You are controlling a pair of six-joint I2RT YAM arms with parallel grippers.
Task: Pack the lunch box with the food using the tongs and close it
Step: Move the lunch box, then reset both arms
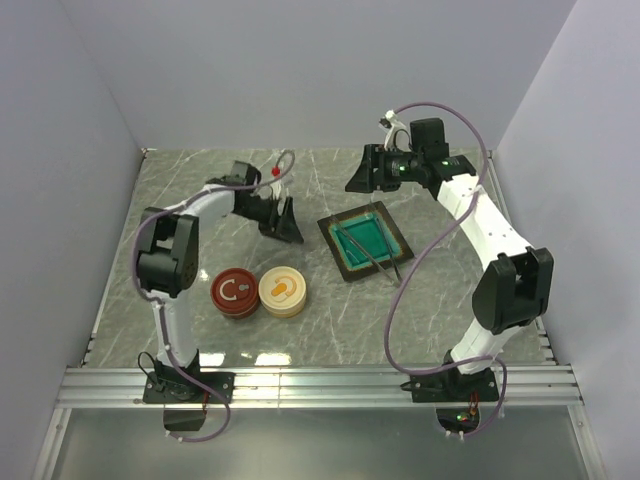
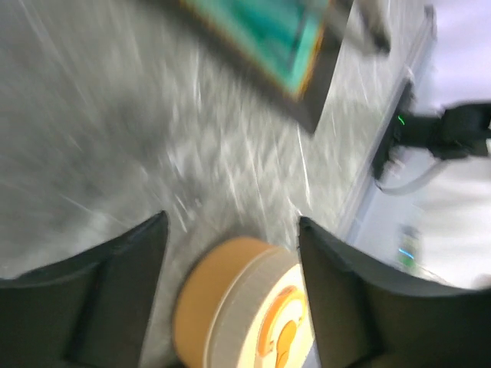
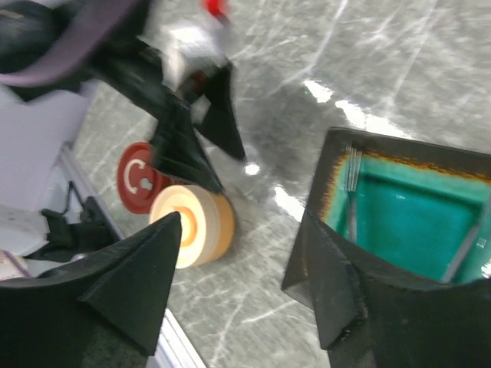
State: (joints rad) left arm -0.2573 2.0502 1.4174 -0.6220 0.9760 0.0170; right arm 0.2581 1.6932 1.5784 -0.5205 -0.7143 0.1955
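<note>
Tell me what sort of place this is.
Probably a robotics lab test cell, not a kitchen: a left arm and a right arm bolted to a metal rail at the edge of a marble-patterned table, plain pale walls boxing it in, and few props, such as a teal tray.

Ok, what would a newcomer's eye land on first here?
The teal tray right of centre, with the tongs lying in it. Then a red tub and a cream tub, side by side to its left. The left fingers and right fingers stand open above the table, holding nothing.
</note>
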